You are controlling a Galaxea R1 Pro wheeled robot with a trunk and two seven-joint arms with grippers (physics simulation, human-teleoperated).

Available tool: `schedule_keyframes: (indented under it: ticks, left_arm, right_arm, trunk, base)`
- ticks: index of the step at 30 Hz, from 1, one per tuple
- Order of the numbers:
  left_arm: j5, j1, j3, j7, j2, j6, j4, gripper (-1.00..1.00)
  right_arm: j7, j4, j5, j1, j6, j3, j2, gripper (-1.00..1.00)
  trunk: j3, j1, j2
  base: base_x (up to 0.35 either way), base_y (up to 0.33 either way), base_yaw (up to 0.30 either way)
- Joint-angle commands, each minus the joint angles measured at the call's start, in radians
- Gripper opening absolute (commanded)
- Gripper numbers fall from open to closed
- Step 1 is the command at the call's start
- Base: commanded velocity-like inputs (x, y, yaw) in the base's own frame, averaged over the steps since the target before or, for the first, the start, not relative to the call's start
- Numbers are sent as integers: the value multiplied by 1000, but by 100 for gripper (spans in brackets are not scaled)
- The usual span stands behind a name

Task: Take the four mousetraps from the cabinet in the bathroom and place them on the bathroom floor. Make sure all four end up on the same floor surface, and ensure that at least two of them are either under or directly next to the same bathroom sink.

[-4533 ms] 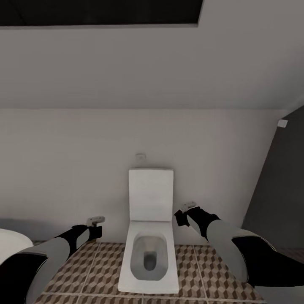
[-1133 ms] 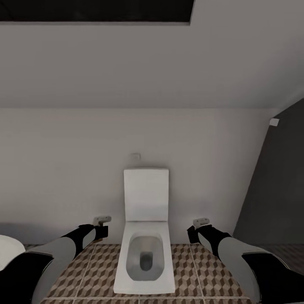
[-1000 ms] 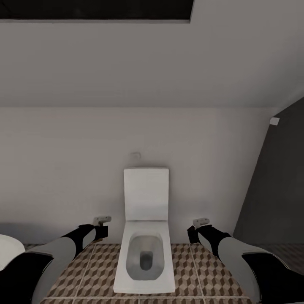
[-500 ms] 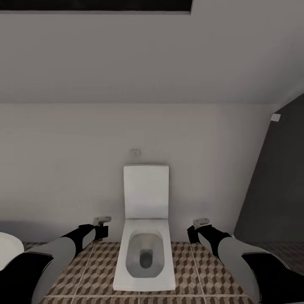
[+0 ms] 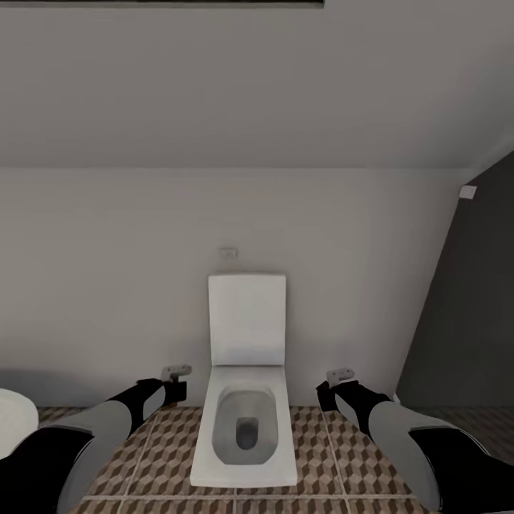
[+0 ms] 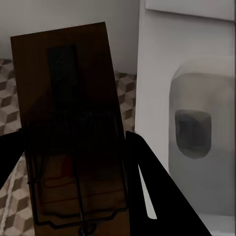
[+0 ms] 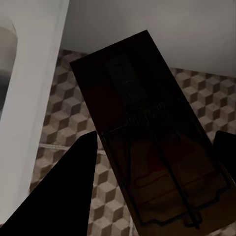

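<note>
mousetraps [image 6: 71,132] [image 7: 147,142] held, flanking the toilet [image 5: 245,428]

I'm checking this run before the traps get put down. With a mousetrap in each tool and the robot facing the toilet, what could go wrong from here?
Wrong spot: ahead stands a toilet, not a sink, so traps dropped here may not count as beside one.
Bump: the left tool and right tool flank the bowl closely; turning could knock them against it.
Slip: each mousetrap sticks far out past the fingers and could twist loose.

A white toilet [image 5: 245,400] (lid raised) is standing against a plain pale wall [image 5: 107,285], a dark grey wall [image 5: 464,321] adjoining at right.
</note>
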Motion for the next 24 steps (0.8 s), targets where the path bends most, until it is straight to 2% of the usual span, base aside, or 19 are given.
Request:
schedule_keyframes:
  ticks: [1, 5, 13, 20, 24]
  left_arm:
    - [5, 0, -10, 0, -6, 10, -2, -100]
    - [4, 0, -10, 6, -17, 16, -2, -100]
    - [10, 0, -11, 9, -17, 14, 6, -100]
    - [16, 0, -11, 11, -23, 14, 13, -100]
    - [16, 15, -11, 11, -26, 13, 14, -100]
  right_arm:
    - [-1, 1, 9, -1, 4, 4, 0, -100]
    - [-1, 1, 9, 0, 4, 4, 0, -100]
    - [-3, 2, 7, 0, 3, 4, 5, -100]
    - [-6, 3, -33, 4, -13, 4, 10, -100]
    - [-28, 5, -47, 16, -53, 4, 13, -100]
  trunk:
    - [-4, 4, -8]
    - [-17, 19, -36]
    - [-42, 50, -92]
    - [-64, 77, -141]
    - [-76, 92, -169]
  base:
    - [0, 0, 0]
    - [0, 0, 0]
    - [0, 0, 0]
    - [0, 0, 0]
    - [0, 0, 0]
